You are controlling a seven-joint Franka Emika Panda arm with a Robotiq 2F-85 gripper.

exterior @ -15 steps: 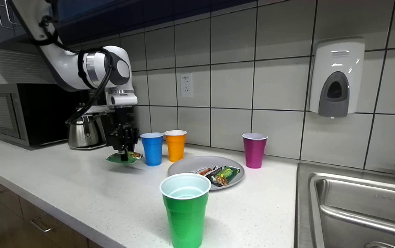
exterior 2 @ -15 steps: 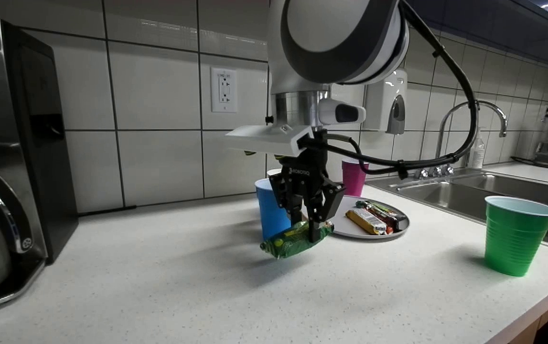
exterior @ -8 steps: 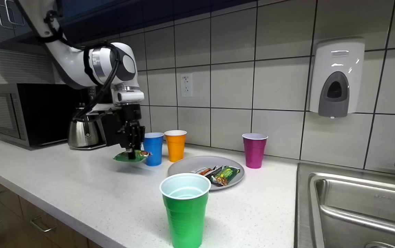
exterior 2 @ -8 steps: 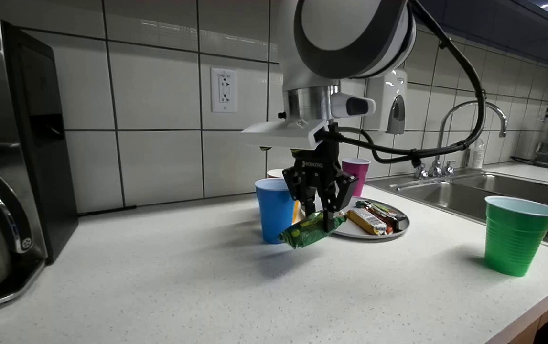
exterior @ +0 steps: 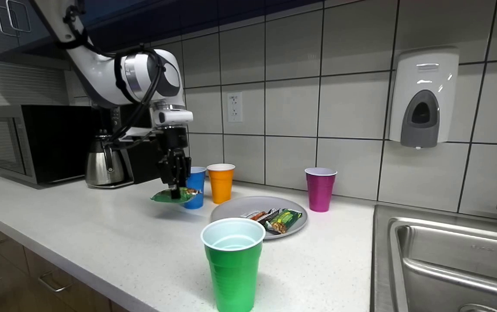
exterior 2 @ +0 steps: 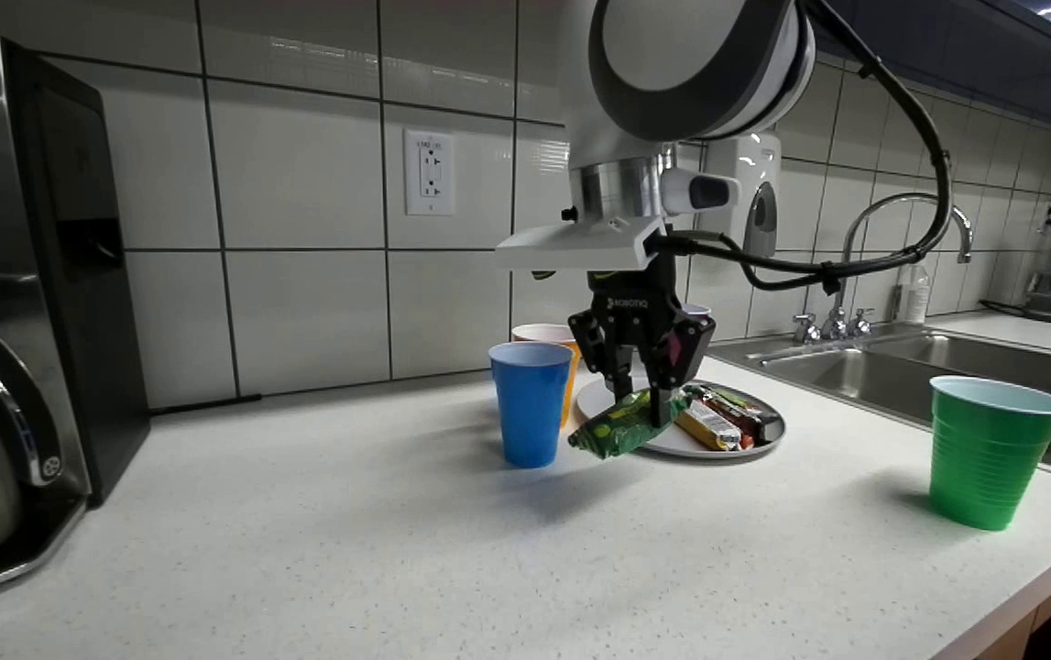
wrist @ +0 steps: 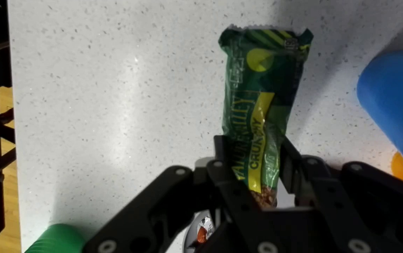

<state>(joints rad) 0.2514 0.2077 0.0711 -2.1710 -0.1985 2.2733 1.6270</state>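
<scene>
Standing at far left on the speckled white surface [exterior: 122, 242] in an exterior view: a microwave [exterior: 62, 143], black-sided. Right of it, a steel carafe [exterior: 103, 167].

Next along, the claw [exterior 2: 641, 399]. State: closed on a Nature Valley Crunchy granola bar [wrist: 257, 105]; the wrist view shows a finger [wrist: 220, 151] against each long side of the green wrapper, with the grip set toward the end bearing the brown granola print. Bar is off the surface in both exterior views, touching nothing but the claw.

Just right of the bar, with a gap in the wrist view: a blue cup [exterior: 199, 182], upright. Then an orange cup [exterior: 221, 186], and, nearest the viewer, a green cup [exterior: 233, 273]. Behind the green cup, a gray plate [exterior: 233, 209] carrying several wrapped snack bars [exterior: 285, 221]. A magenta cup [exterior: 320, 190] stands beyond the plate's right side. Farther right, a soap dispenser [exterior: 423, 78] on the tiled wall [exterior: 291, 108], then a steel sink [exterior: 382, 260].

Step in hand (judged): carrying stage; grasp made, release not yet done. Next move calls for a steady grip, room between the wrapper and the blue cup, and a supporting place beneath the bar before the fingers part.
</scene>
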